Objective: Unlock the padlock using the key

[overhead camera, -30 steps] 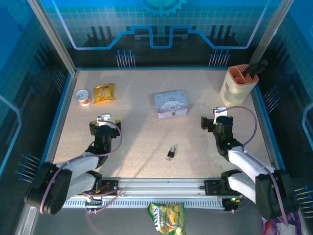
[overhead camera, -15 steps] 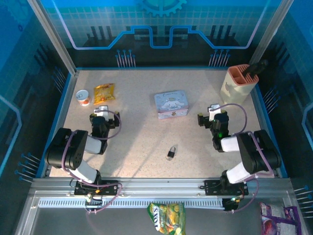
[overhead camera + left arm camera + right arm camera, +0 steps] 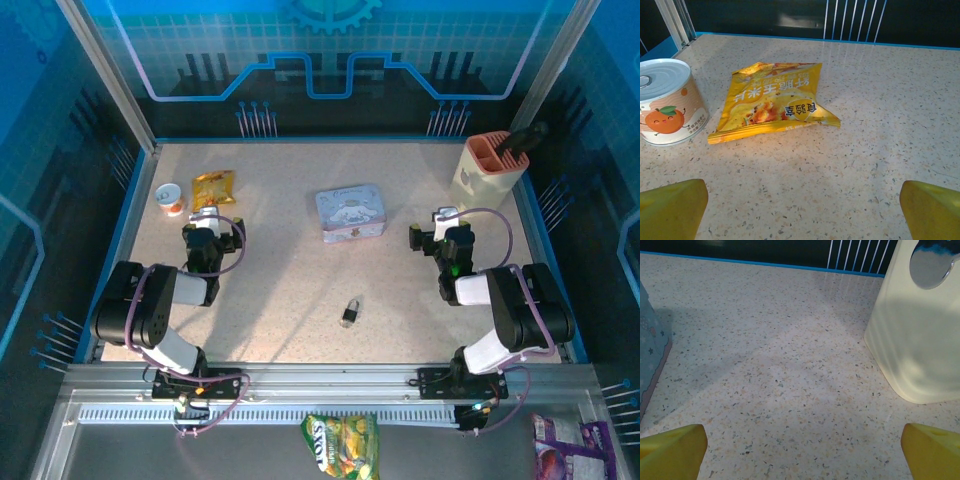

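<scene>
Both arms have folded since a second ago: the elbows that lay low and stretched along the near edge are now raised and tucked close to the bases. My left end effector (image 3: 205, 222) has slid a little toward the far-left corner of the bench (image 3: 290, 280). My right end effector (image 3: 437, 228) has shifted slightly toward the far edge. The padlock (image 3: 350, 313) has not moved.

The padlock lies near the middle of the near edge, well apart from both end effectors and on the near side of the grey-blue tin (image 3: 350, 213). Its dark body is at the near end and the thin shackle points roughly toward the far edge, tilted a little to the right, so its long axis runs near to far. From my right end effector it lies toward the near-left; from my left, toward the near-right and farther off. The right arm is the nearer one, I judge. I cannot make out the key apart from the padlock; it is too small to tell.

Both end effectors have their fingers spread wide and hold nothing. The left faces the yellow snack bag (image 3: 772, 102) and the orange-printed can (image 3: 667, 102); the right faces the cream holder (image 3: 920, 335). Both point away from the padlock, so either arm must turn back toward the near edge to reach it.
</scene>
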{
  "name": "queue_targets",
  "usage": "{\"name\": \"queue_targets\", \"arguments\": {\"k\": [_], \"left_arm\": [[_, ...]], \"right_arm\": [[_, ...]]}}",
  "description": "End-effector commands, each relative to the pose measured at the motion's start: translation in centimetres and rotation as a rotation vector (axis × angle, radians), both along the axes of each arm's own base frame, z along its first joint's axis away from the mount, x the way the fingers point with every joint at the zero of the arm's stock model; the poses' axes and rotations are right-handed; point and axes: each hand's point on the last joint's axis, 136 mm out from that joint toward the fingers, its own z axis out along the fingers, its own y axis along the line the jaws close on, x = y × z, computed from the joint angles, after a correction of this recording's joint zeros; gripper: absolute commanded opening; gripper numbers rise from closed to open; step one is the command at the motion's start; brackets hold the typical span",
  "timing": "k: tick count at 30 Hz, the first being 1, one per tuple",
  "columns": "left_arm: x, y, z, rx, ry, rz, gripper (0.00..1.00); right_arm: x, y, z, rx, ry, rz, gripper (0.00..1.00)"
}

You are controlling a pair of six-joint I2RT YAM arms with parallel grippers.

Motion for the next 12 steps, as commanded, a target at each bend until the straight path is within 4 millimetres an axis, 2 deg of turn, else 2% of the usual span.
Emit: {"name": "queue_targets", "arguments": {"k": [1,12], "left_arm": [[0.22,-0.03,0.62,-0.022,-0.019,-0.005,0.99],[0.22,-0.03,0.59,-0.022,-0.018,-0.006,0.99]], "right_arm": [[0.79,0.39,1.5,0.008,-0.053,0.009,1.0],[0.83,0.54,1.47,0.023,-0.049,0.035,1.0]]}}
